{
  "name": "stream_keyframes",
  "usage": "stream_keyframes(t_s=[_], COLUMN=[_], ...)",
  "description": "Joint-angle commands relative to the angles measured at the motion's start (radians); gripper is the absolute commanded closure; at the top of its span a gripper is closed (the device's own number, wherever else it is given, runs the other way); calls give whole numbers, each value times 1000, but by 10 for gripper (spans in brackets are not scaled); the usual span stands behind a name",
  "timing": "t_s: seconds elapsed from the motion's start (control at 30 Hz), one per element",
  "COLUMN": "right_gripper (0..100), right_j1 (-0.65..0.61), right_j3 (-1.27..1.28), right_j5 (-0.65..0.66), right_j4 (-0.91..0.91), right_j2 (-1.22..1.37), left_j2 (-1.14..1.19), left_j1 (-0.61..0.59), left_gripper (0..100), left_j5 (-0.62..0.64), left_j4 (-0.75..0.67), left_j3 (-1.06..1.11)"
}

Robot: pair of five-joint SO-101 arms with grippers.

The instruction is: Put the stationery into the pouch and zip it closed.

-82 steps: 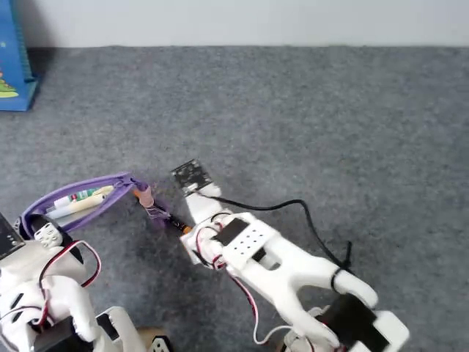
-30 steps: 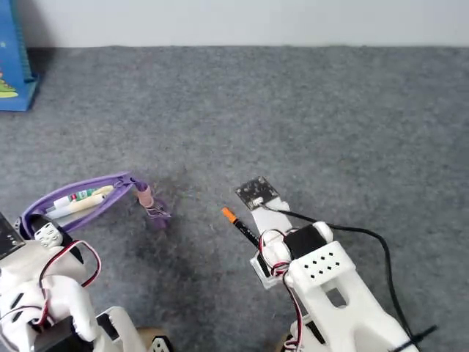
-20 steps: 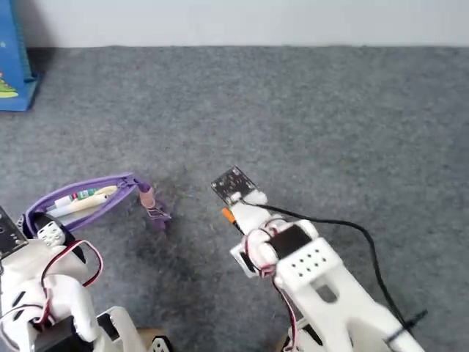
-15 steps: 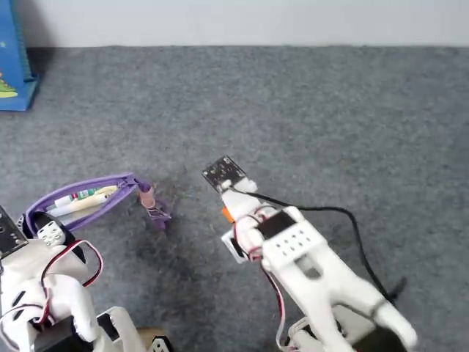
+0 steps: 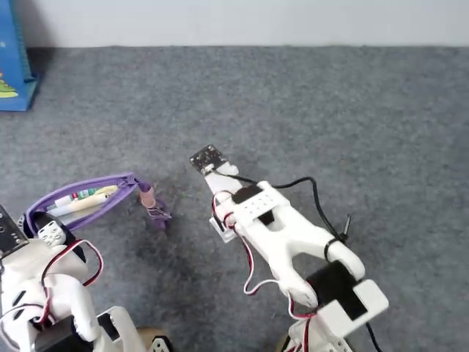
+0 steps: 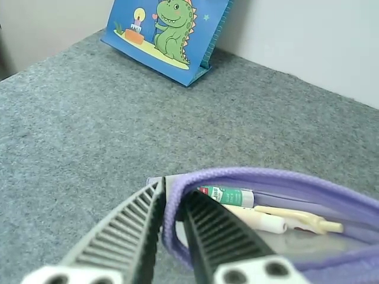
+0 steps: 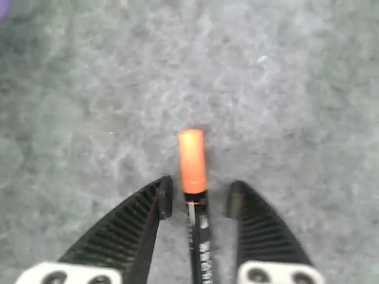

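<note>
Right wrist view: black pencil with an orange end (image 7: 192, 160) sits between my released jaws.
My right gripper (image 7: 198, 194) straddles it on the grey carpet (image 7: 296, 89), fingers (image 7: 148, 219) spread with a gap either side. It lies apart from the purple fabric zip pouch (image 6: 278, 177), beyond its zip-pull end. My left gripper (image 6: 170, 192) is clenched on that pouch's rim; a green-labelled tube (image 6: 225, 193) and a cream pen (image 6: 260, 220) lie inside it.

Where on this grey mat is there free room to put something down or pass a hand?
Widest: the grey mat between the back wall and the right gripper, out to the right. Smaller: between the blue desk calendar and the purple pouch. Crowded: the near left, at the pouch and left gripper, and around the pencil.
</note>
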Motion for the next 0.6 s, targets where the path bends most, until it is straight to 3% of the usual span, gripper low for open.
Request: stream_keyframes(t_s=[0.0,0.33,0.57], right_gripper=[980,991,991], right_j1=[-4,-21,-21], right_j3=[-41,-28,44], right_j5=[11,2,-75], right_j4=[36,170,171], right_j2=[-10,-314,-644], left_j2=[6,6,12], left_j1=[8,15,207], left_gripper=[989,989,989], left_j5=[-5,-5,0], left_j4=[-18,-17,-15], left_j3=[1,-2,-1])
